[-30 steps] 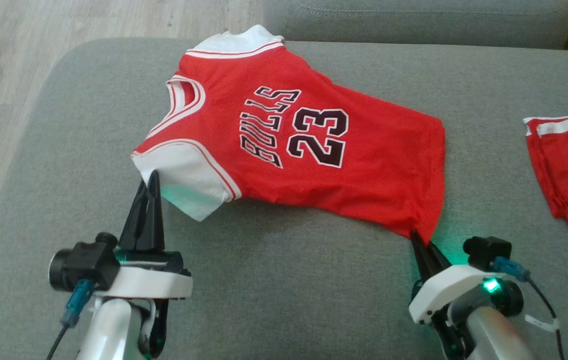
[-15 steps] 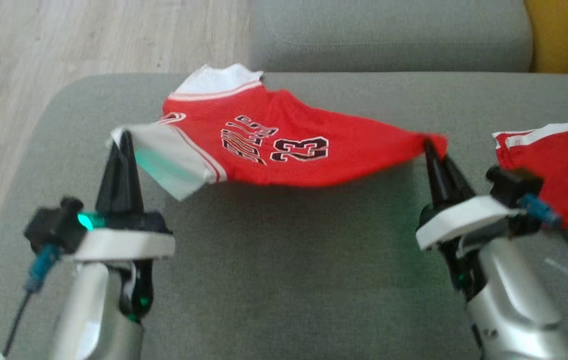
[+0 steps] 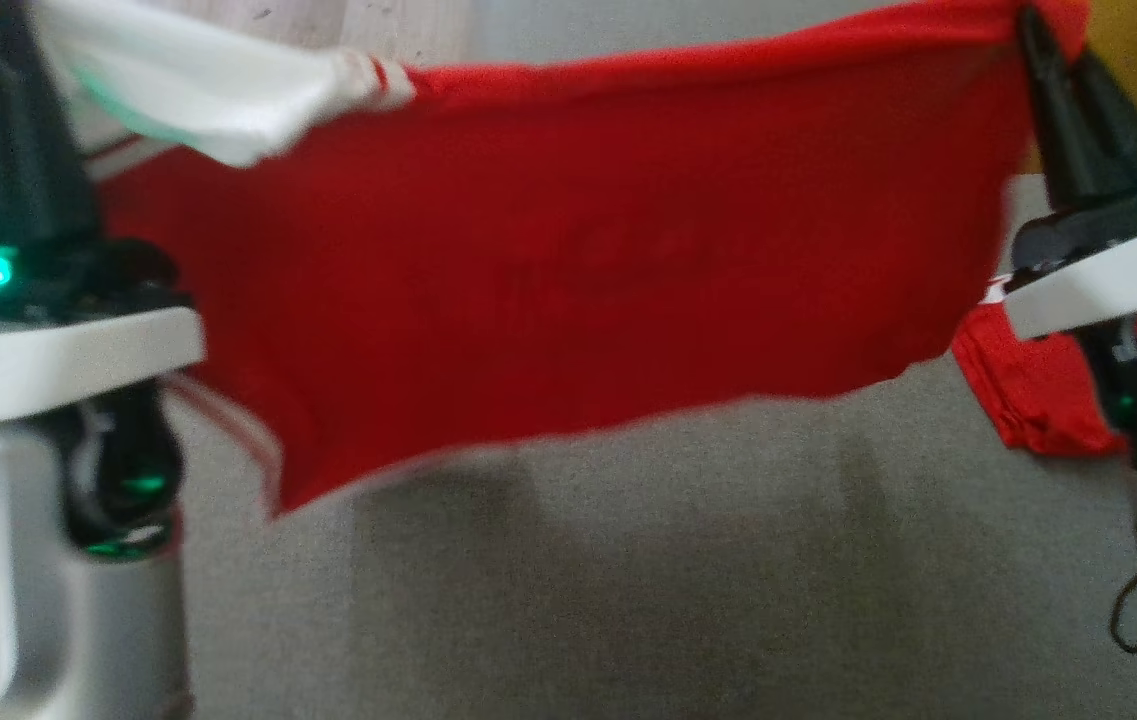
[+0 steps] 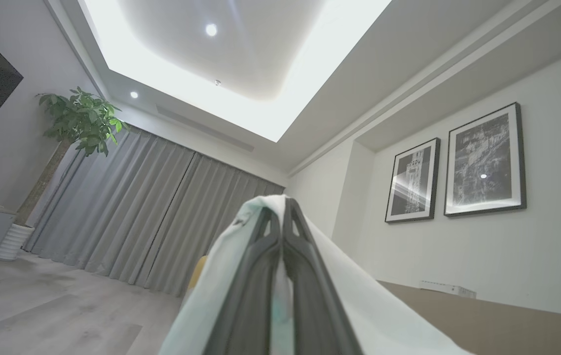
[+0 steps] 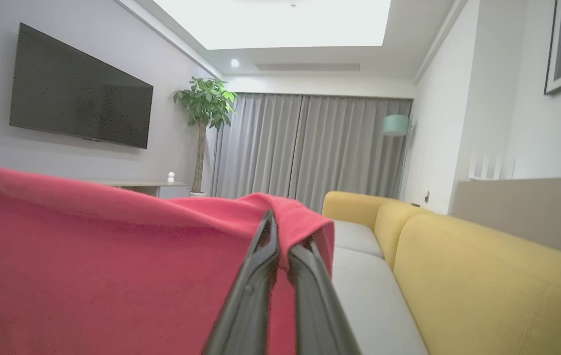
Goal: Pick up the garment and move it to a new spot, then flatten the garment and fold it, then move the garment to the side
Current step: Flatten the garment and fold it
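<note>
The garment [image 3: 568, 270], a red jersey with white sleeves and trim, hangs stretched in the air between my two grippers, its plain red side toward the head camera. At the upper left my left gripper [image 3: 3, 25] is shut on the white sleeve [image 4: 265, 207]. At the upper right my right gripper [image 3: 1033, 25] is shut on a red hem corner [image 5: 290, 209]. In both wrist views cloth drapes over the closed fingertips. The lower edge of the garment hangs free above the grey cushion [image 3: 628, 600].
A second red piece with white trim [image 3: 1028, 400] lies on the cushion at the right, partly behind my right arm. Wooden floor [image 3: 408, 25] shows beyond the cushion's left end. A yellow sofa back [image 5: 482, 276] runs along the right.
Both grippers rose with the garment, lifting it from lying flat on the cushion to hanging in the air. The head view has also shifted, and the arms look closer and larger.
</note>
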Motion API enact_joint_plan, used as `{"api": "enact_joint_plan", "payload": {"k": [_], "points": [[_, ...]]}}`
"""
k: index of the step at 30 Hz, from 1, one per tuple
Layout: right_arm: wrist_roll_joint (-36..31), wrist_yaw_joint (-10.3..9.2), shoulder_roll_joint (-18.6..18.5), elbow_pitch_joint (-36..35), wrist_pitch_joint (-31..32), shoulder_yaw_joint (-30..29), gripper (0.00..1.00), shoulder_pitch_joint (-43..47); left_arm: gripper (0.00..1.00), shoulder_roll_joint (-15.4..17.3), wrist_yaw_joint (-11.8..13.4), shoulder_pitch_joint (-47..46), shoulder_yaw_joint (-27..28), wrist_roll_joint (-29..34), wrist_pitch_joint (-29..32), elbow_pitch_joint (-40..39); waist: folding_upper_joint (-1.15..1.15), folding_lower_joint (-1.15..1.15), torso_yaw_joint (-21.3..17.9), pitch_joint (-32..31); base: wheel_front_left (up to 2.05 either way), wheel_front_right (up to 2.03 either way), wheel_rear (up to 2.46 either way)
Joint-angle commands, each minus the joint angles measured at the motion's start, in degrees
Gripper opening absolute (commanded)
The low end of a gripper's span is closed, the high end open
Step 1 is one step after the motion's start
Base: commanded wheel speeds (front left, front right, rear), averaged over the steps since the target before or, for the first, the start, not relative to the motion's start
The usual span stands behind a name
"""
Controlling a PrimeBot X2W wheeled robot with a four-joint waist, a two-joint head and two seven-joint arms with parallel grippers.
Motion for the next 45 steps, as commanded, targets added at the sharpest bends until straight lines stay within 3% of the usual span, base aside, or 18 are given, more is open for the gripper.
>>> {"api": "enact_joint_plan", "payload": {"k": [1,5,8,15,22,27,28,30,37,41,45], "points": [[0.6,-0.04,-1.3,-6.2,2.4,-0.1,0.00,-0.2,0.00,2.4,1.2,-2.3,3.0,-1.5,3.4,-6.3,0.00,0.00,-0.9,-0.2,0.00,0.00,0.00],[0.4,-0.04,-2.0,-14.8,7.5,-2.6,0.00,3.6,0.00,4.5,3.8,-1.6,4.8,-3.9,10.7,-13.6,0.00,0.00,-1.8,1.2,0.00,0.00,0.00],[-0.1,-0.04,-1.9,-18.3,10.2,-3.9,0.00,5.5,0.00,6.7,4.8,-1.6,5.9,-4.3,14.7,-14.2,0.00,0.00,-2.2,3.2,0.00,0.00,0.00],[0.6,-0.04,-1.7,-13.9,12.1,-2.1,0.00,-1.9,0.00,9.9,3.2,-9.2,5.3,-4.8,16.9,-6.2,0.00,0.00,-3.2,12.0,0.00,0.00,0.00],[-0.6,-0.04,-3.5,8.3,8.5,6.7,0.00,-29.1,0.00,15.2,-0.1,-33.6,3.8,-1.3,11.4,15.9,0.00,0.00,-2.7,23.2,0.00,0.00,0.00],[-4.9,-0.04,-2.4,24.6,-0.8,9.8,0.00,-46.9,0.00,16.3,-0.9,-50.3,1.9,2.7,2.2,30.4,0.00,0.00,-1.1,26.6,0.00,0.00,0.00],[-6.6,-0.04,-1.8,30.2,-5.4,9.3,0.00,-51.0,0.00,16.2,-1.3,-54.4,0.7,3.9,-1.4,34.8,0.00,0.00,-0.4,26.9,0.00,0.00,0.00],[-7.5,-0.04,-1.0,35.1,-9.1,8.7,0.00,-53.1,0.00,15.8,-1.6,-56.6,-0.4,4.6,-4.5,38.7,0.00,0.00,0.2,26.7,0.00,0.00,0.00],[-8.4,-0.04,0.0,47.9,-15.3,14.3,0.00,-48.4,0.00,15.4,-2.6,-51.3,-7.8,5.6,-10.2,47.0,0.00,0.00,1.6,24.4,0.00,0.00,0.00],[-5.2,-0.04,0.1,53.4,-16.0,18.3,0.00,-41.0,0.00,15.3,-2.6,-41.8,-11.7,4.8,-11.5,48.9,0.00,0.00,2.2,21.9,0.00,0.00,0.00],[-0.7,-0.04,-0.2,56.9,-12.9,23.5,0.00,-33.8,0.00,16.3,-2.6,-30.3,-17.3,3.8,-11.4,48.8,0.00,0.00,2.6,19.0,0.00,0.00,0.00]]}}
